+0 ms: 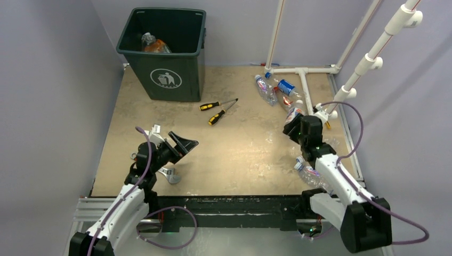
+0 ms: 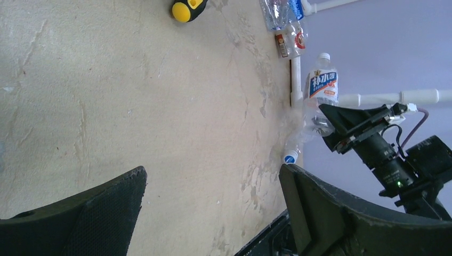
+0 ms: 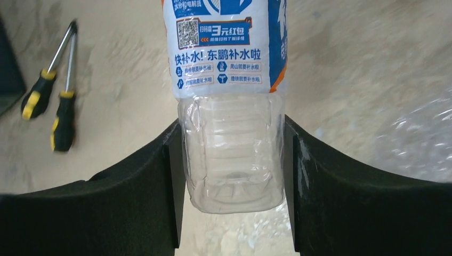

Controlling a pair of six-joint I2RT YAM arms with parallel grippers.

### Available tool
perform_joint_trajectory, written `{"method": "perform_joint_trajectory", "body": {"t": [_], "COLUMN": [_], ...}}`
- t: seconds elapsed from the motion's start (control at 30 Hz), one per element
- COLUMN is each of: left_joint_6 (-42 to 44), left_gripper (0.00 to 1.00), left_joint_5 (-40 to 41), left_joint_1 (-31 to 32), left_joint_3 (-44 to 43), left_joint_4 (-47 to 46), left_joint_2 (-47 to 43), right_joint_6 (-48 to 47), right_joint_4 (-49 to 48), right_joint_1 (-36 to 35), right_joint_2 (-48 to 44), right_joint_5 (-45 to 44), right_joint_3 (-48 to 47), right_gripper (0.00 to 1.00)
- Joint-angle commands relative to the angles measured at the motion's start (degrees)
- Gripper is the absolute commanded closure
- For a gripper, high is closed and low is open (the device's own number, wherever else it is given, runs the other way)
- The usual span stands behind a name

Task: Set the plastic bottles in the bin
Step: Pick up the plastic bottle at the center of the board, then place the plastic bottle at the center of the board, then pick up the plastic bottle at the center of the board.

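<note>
The left claw (image 2: 210, 178) hangs wide open above the beige tabletop (image 1: 240, 154), holding nothing. Behind it the dark green-grey square plastic bin (image 1: 176, 72) contains one crumpled orange-labelled clear bottle (image 1: 154, 45). Two yellow-and-black-handled screwdrivers (image 1: 215, 119) lie mid-table. Further right, loose clear plastic bottles (image 1: 265, 89) lie beside white pipes (image 1: 304, 85). The right claw (image 3: 233, 160) grips a clear blue-and-white-labelled plastic bottle (image 3: 229, 133) near its base, both fingers (image 3: 133, 202) against its sides.

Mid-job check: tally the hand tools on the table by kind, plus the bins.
Screwdrivers: 2
Wrench: 1
Bin: 1
Total: 4
</note>
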State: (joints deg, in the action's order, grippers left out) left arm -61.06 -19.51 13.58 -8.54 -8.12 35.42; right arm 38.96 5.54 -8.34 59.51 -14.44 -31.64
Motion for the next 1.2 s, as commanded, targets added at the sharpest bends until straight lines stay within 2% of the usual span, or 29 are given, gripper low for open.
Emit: {"method": "perform_joint_trajectory", "body": {"t": [0.0,0.13,0.27,0.4,0.5,0.57,0.63,0.7,0.87,1.17], "left_joint_6": [-1.1,-1.2,-1.7,0.5,1.5,2.3,3.2,4.1,4.8,6.7], "left_gripper": [0.05,0.05,0.05,0.05,0.05,0.05,0.05,0.05,0.05,0.05], "left_joint_5": [0.1,0.6,1.3,2.0,2.3,2.5,3.0,3.4,4.7,4.2], "left_joint_1": [0.2,0.2,0.2,0.2,0.2,0.2,0.2,0.2,0.2,0.2], "left_joint_3": [-0.3,-1.0,-1.9,-4.2,-5.2,-5.7,-6.4,-7.2,-8.0,-9.5], "left_joint_4": [-1.1,-0.7,-0.5,2.5,4.1,5.3,6.9,8.0,11.9,13.0], "left_joint_2": [-0.5,-0.2,0.0,0.9,1.3,1.2,1.2,1.1,0.3,1.4], "right_joint_6": [0.8,4.8,11.5,14.7,14.1,13.3,12.5,12.0,8.6,-1.8], "right_joint_4": [3.9,4.4,2.4,1.6,2.9,4.9,6.4,7.4,8.1,5.0], "right_joint_1": [-9.2,-21.7,-32.0,-41.6,-47.4,-49.9,-51.8,-52.6,-51.9,-47.7], "right_joint_2": [-6.9,-9.2,-9.2,-4.1,2.0,6.2,8.4,8.6,8.5,19.7], "right_joint_5": [6.3,7.5,4.2,-2.5,-6.2,-7.8,-9.1,-9.9,-11.6,-10.5], "right_joint_3": [2.2,3.8,7.6,9.1,7.0,4.7,3.1,1.9,-0.9,-8.4], "right_gripper": [0.51,0.52,0.53,0.52,0.46,0.36,0.21,0.03,0.01,0.01]}}
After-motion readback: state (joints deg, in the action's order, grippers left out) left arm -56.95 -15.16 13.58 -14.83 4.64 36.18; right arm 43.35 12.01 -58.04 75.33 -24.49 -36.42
